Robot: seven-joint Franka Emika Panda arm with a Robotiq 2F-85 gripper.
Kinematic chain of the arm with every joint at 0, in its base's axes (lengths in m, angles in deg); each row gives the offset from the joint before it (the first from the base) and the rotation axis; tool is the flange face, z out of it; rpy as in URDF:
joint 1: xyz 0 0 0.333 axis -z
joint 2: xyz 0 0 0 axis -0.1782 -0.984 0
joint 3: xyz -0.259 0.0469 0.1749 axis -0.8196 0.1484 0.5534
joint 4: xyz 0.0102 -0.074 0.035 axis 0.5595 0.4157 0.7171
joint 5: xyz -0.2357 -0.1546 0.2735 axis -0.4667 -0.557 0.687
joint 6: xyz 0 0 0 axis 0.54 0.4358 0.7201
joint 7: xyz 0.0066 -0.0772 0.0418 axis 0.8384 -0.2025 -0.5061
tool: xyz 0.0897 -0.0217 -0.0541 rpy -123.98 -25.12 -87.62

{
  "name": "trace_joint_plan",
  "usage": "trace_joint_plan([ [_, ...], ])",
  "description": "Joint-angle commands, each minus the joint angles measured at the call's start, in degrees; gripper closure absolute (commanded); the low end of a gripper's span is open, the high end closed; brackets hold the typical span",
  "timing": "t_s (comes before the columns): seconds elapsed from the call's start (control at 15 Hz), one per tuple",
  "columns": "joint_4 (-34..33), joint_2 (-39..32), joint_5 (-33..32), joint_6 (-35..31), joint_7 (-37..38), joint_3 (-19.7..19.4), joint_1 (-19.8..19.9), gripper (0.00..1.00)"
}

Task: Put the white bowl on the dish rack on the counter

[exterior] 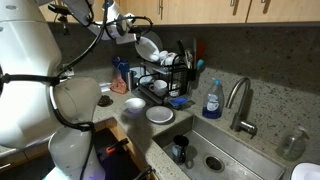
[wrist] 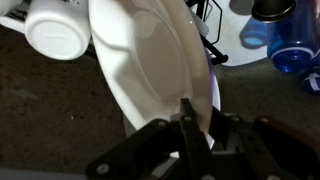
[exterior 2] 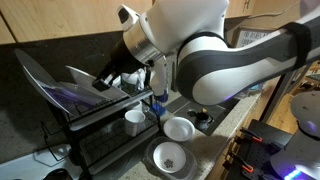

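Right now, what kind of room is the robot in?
Most likely a home kitchen: there's a steel sink with a faucet set in the stone counter, a black wire dish rack, and wooden cabinets above.

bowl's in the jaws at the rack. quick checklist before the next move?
1. Jaws of the gripper shut on the white bowl rim: ok.
2. Bowl clear of the dish rack wires: cannot tell.
3. Bowl level: not ok, tilted on edge in the wrist view.
4. Free landing spot on the counter: cannot tell; a white dish sits in front of the rack.
5. Soap bottle apart from the bowl: ok, it stands by the faucet.
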Motion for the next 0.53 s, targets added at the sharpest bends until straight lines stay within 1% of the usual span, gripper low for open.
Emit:
trace_joint_plan([
  [0.0,0.10,-0.04,-1.36,0.97,-0.78,-4.04,-3.93,0.96],
  [0.47,1.04,-0.33,-1.40,2.30,-0.96,-8.51,-8.89,0.96],
])
